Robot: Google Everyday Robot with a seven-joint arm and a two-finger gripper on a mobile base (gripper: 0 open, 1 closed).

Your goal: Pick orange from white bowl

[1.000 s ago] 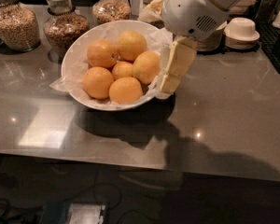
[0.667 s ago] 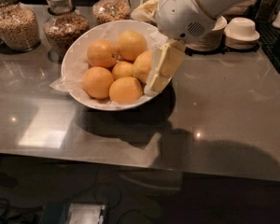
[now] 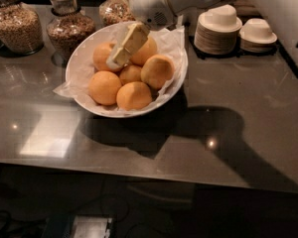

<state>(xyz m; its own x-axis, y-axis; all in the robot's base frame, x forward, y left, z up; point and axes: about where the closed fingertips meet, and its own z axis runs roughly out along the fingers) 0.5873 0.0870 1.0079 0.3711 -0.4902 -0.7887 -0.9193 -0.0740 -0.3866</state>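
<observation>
Nothing picked yet: six oranges (image 3: 134, 95) all lie in white bowl (image 3: 82, 58), back-left part of counter (image 3: 248, 133). Arm's gripper (image 3: 116, 58) over back oranges; open. Left, likely: grasp one, lift clear.

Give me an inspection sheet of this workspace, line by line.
Surface: dark glossy counter, with the arm's shadow across it.
Job's things: white bowl with a paper liner, six oranges visible inside.
Clutter: glass jars of grains behind the bowl; stacks of small white dishes at back right.
Gripper: gripper is above the bowl, over the rear oranges, tip over the back-left one.
Cables: nothing seen clearly; it is too dim under the counter.
Surroundings: dark floor below the counter's front edge.
</observation>
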